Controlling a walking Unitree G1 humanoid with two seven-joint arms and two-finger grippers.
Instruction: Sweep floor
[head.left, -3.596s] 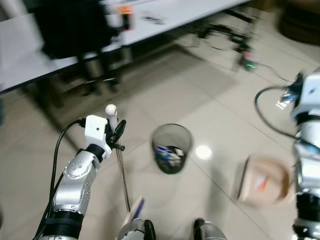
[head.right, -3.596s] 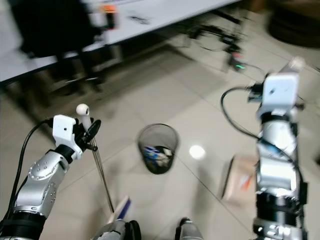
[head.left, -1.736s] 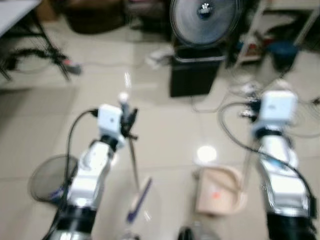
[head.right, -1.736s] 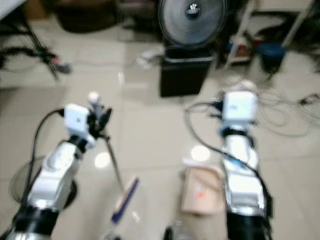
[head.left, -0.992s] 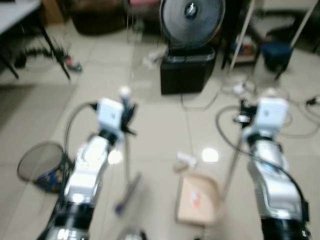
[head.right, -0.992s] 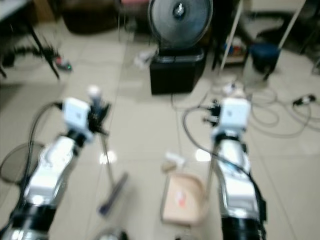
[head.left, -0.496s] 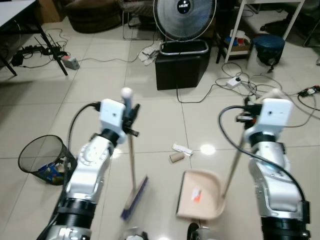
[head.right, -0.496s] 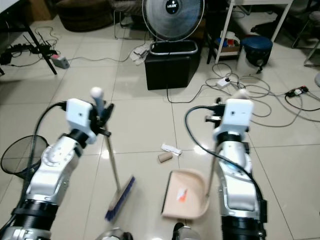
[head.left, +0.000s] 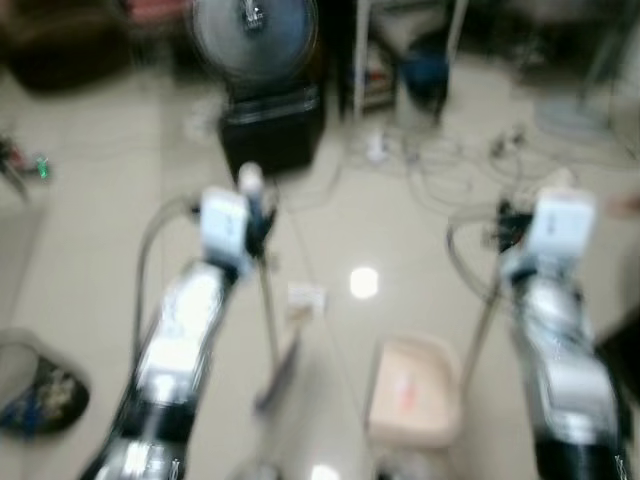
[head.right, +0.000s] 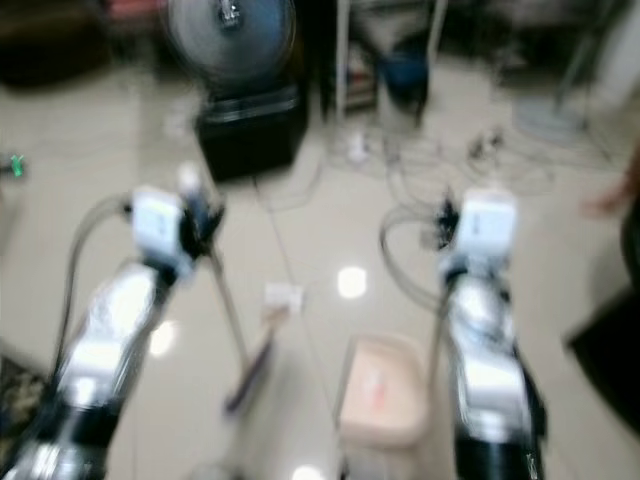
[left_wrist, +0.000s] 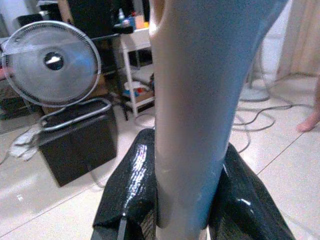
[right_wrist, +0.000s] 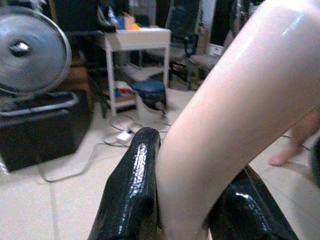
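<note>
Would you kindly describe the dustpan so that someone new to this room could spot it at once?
Start at the round fan on its black box at the far side of the tiled floor, then come toward the robot. The dustpan lies flat on the tiles by the right arm, its long handle held in the right gripper. It is the pale beige tray, right of the broom.

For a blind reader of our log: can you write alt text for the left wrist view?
The left tool's two black fingers clamp a pale broom handle rising up the middle. Behind stand a round fan over a black box, a white shelf and cables on the tiled floor.
</note>
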